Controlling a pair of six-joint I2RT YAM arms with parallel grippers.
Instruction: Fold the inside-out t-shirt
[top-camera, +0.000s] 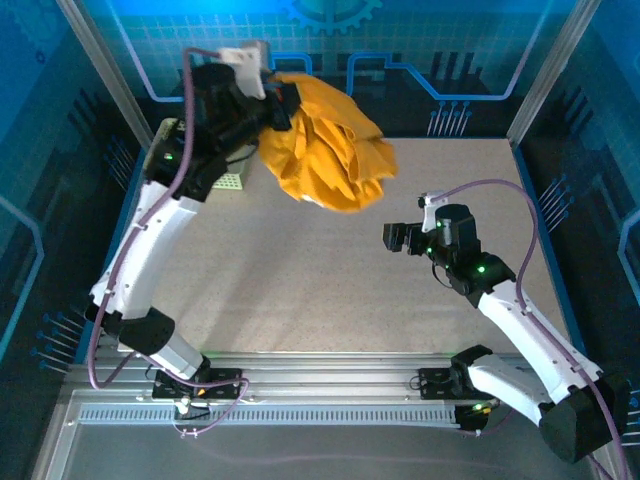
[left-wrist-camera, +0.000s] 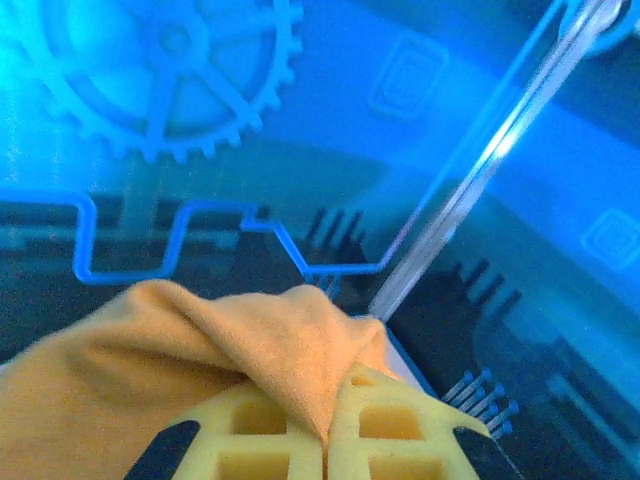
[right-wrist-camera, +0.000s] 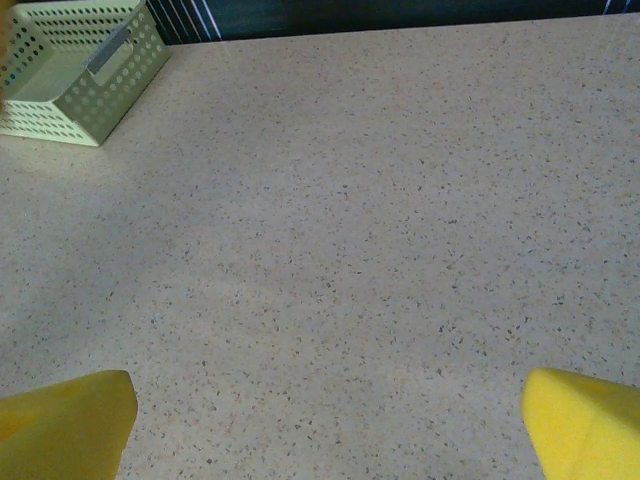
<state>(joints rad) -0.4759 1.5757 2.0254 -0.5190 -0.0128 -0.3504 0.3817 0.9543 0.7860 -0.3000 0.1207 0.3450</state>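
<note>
Mustard t-shirt hangs bunched; wrist view shows left hand clamping it.

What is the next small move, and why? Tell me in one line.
Probably bring the open right gripper across to the hanging lower edge of the t-shirt and pinch it. The left gripper is shut on the t-shirt, holding it up in a bunch over the table, so it likely needs letting go to land there.

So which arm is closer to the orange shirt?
Left. Its jaws are shut on the shirt, holding it above the table; the right arm, jaws open, is apart from it.
</note>
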